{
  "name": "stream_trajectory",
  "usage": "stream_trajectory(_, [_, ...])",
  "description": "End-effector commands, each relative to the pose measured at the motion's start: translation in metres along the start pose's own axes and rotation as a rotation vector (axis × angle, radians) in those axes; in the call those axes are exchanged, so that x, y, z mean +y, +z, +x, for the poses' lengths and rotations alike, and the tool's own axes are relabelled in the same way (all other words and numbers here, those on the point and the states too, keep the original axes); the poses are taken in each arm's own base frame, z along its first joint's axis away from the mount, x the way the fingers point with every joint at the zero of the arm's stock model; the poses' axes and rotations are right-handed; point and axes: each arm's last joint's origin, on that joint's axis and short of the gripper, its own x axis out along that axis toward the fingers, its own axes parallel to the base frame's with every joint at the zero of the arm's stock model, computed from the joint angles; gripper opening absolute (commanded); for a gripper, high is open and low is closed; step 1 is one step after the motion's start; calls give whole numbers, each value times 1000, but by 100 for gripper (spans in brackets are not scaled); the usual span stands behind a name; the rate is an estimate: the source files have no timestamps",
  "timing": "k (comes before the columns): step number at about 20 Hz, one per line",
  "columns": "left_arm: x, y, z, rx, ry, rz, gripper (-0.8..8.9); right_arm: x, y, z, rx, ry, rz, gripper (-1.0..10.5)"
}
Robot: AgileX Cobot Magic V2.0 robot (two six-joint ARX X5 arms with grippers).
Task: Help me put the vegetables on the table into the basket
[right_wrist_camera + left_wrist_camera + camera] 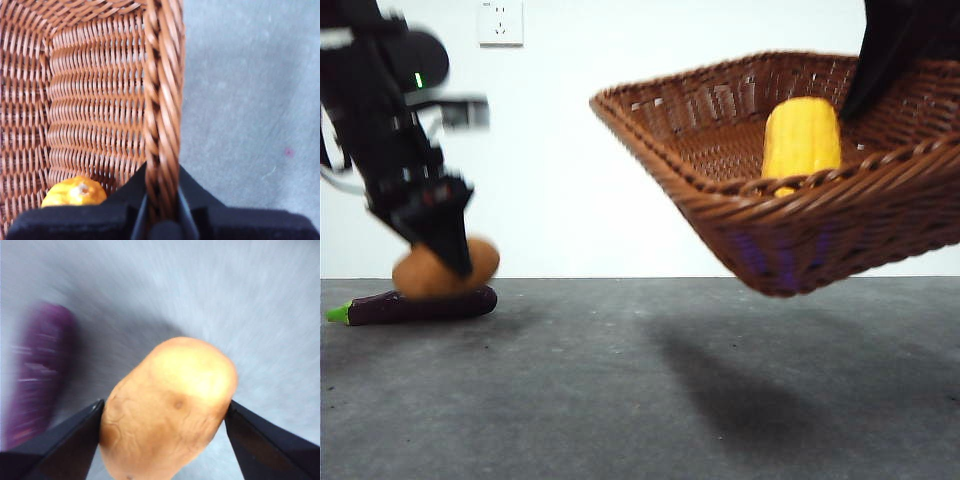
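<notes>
Left gripper (pixel 162 415) pinches the potato (pixel 445 268) beside the eggplant (pixel 415 305); right gripper (pixel 162 210) clamps the basket (pixel 720 200) rim, holding it tilted aloft with corn (pixel 801 140) inside, apparently to receive it.

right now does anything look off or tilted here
Yes: the basket is off the table, hanging tilted, with the right gripper clamped on its rim. The corn sits inside it. The left gripper holds the potato just above the eggplant.
</notes>
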Motion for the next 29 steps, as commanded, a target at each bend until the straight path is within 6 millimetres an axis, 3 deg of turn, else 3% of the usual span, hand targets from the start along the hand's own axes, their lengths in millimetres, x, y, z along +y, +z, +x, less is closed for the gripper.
stream_trajectory(1, [-5,2,-38,-80,11,-66,-6,-2,6,13,7,11,33,-12])
stream_trajectory(6, [-35,2,-121,-311,-58,-77,-6,-6,13,49,53,107,116,-12])
stream_trajectory(8, [-60,4,-144,-366,-86,-15,-6,-4,14,61,65,135,134,-12])
stream_trajectory(10, [-86,11,-153,-398,-147,63,-6,2,14,72,78,153,140,-12])
stream_trajectory(12, [-108,22,-146,-390,-145,126,-6,10,12,79,100,172,123,-12])
stream_trajectory(15, [-127,38,-120,-333,-147,172,-6,25,10,82,105,198,100,-12])
stream_trajectory(21, [-136,51,-48,-150,-194,140,-6,31,10,83,98,208,99,-12])
stream_trajectory(25, [-138,51,-33,-99,-220,54,14,31,10,83,98,208,98,-12])
stream_trajectory(26, [-138,51,-34,-100,-221,33,133,31,10,83,98,208,97,-12])
stream_trajectory(27, [-138,51,-34,-94,-224,15,356,31,10,83,98,208,96,-12])
stream_trajectory(28, [-139,50,-35,-87,-226,-2,518,31,11,83,97,207,95,-12])
stream_trajectory(29, [-139,49,-35,-75,-242,-4,538,31,11,83,93,203,94,-12])
